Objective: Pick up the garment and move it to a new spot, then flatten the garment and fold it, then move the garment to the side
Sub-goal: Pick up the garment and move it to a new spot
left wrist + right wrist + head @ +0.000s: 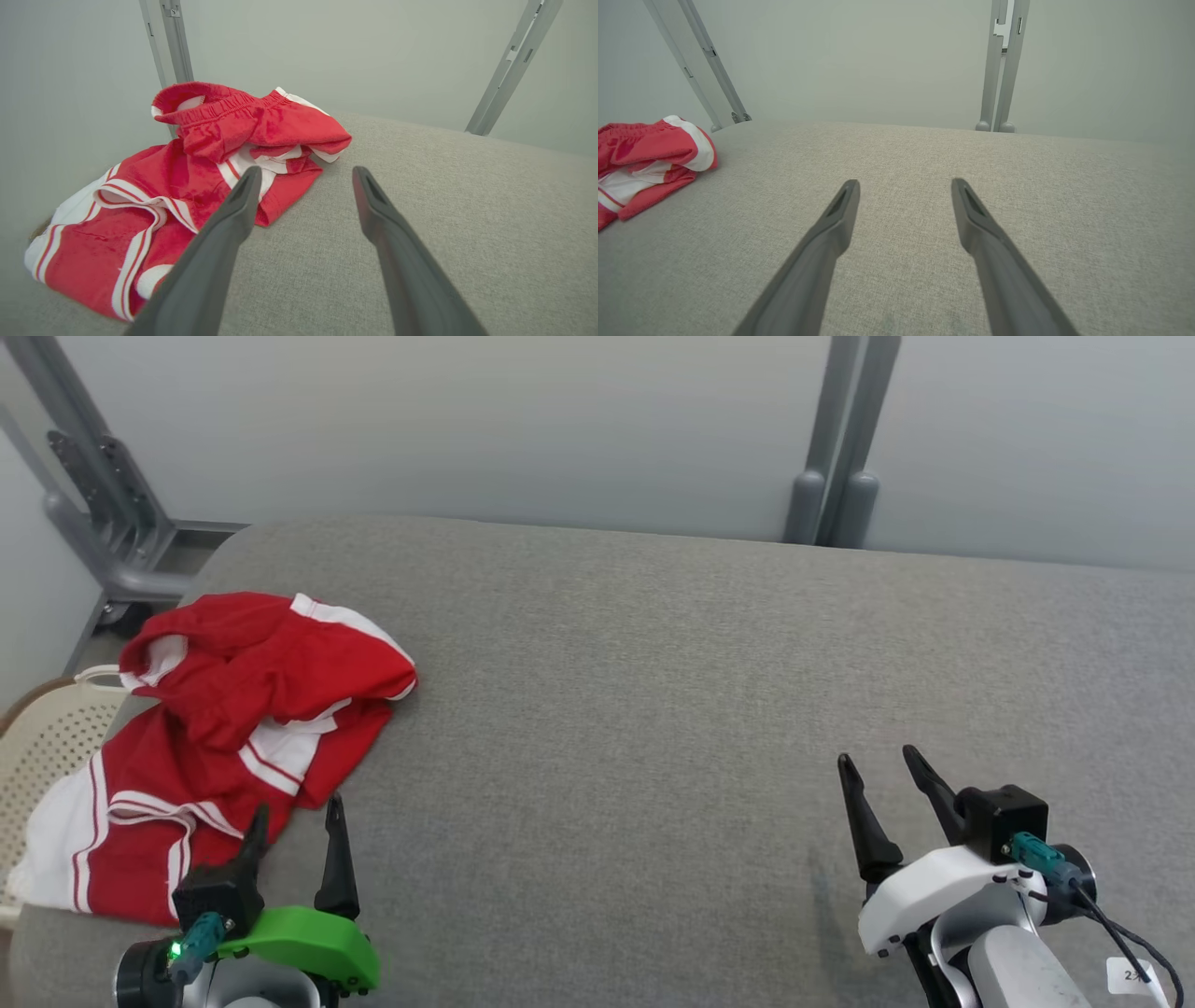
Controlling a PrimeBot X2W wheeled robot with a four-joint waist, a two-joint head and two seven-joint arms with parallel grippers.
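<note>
One crumpled red cloth garment (233, 737) with white stripes lies in a heap at the left end of the grey cloth-covered bench (653, 709), next to a cream plastic basket with little holes (47, 747). The left gripper (296, 807) is just beside the garment's near edge, its jaws spread wide and holding nothing. The right gripper (878, 758) is well apart from the garment, over bare bench, its jaws spread wide and empty too.

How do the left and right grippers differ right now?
The left gripper has a green wrist cover; the right gripper has a white one. The left sits beside the red garment; the right hangs over bare grey surface, well away from it. Both are open and empty.
</note>
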